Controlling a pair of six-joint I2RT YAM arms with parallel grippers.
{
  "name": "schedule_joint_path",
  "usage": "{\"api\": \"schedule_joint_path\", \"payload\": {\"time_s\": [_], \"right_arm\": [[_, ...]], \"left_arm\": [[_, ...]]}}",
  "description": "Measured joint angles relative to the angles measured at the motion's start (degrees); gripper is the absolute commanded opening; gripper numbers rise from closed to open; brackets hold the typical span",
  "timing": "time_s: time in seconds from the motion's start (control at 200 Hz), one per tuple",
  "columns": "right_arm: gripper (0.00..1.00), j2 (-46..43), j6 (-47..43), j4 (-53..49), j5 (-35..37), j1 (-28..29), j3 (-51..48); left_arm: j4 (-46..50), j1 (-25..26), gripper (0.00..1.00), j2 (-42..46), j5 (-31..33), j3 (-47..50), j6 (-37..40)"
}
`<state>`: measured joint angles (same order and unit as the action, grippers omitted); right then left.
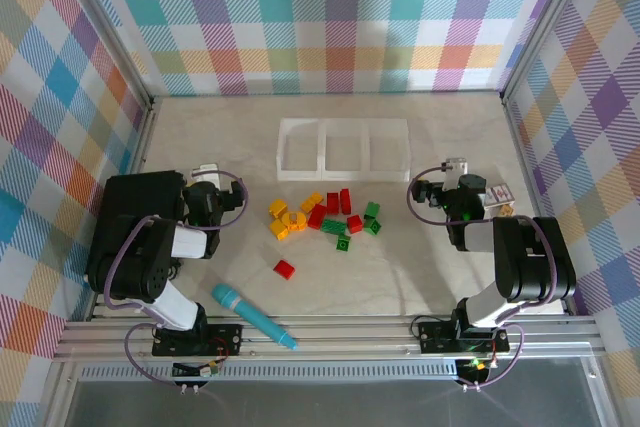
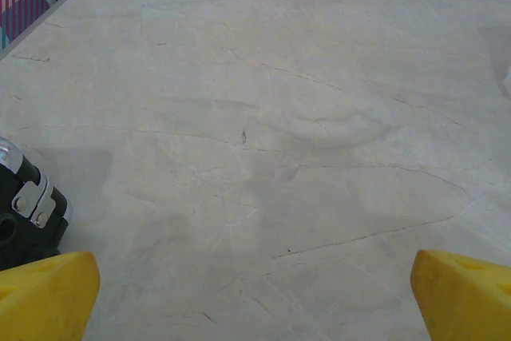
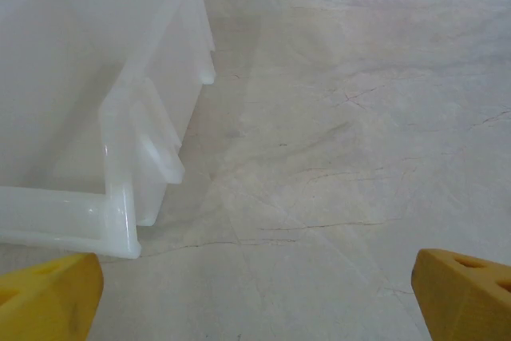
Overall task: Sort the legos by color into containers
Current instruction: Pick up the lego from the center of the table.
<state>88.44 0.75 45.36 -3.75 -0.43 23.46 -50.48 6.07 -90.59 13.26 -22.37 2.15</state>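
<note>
The legos lie in a loose heap at the table's middle: yellow ones (image 1: 286,218) on the left, red ones (image 1: 335,202) in the centre, green ones (image 1: 361,220) on the right. A single red brick (image 1: 285,268) sits apart, nearer the front. Behind the heap stand the containers, a white tray (image 1: 343,124) of three compartments; its right end (image 3: 112,205) appears in the right wrist view. My left gripper (image 1: 207,171) (image 2: 255,297) is open over bare table, left of the heap. To the right of the tray, my right gripper (image 1: 455,167) (image 3: 255,293) is open too, holding nothing.
A teal toy microphone (image 1: 252,315) lies near the front edge, left of centre. A black flat box (image 1: 135,197) sits under the left arm at the table's left side. A small printed card (image 1: 497,194) lies by the right wall. Checked walls enclose the table.
</note>
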Motion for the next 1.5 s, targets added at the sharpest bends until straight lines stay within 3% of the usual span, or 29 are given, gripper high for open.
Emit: {"api": "schedule_joint_path", "payload": {"time_s": [1.075, 1.245, 1.36, 1.5], "right_arm": [[0.99, 0.0, 0.0, 0.0, 0.7, 0.0, 0.0], [0.99, -4.3, 0.9, -4.0, 8.2, 2.2, -0.2], [0.99, -14.9, 6.1, -17.8, 12.6, 3.1, 3.4], [0.99, -22.9, 13.4, -30.2, 12.5, 3.1, 10.0]], "left_arm": [[0.0, -0.2, 1.00, 0.0, -0.4, 0.0, 0.0], [0.6, 0.7, 0.98, 1.4, 0.0, 0.4, 0.7], [11.1, 3.7, 0.99, 10.4, 2.7, -0.7, -0.1], [29.3, 5.2, 1.00, 19.9, 4.7, -10.4, -7.0]]}}
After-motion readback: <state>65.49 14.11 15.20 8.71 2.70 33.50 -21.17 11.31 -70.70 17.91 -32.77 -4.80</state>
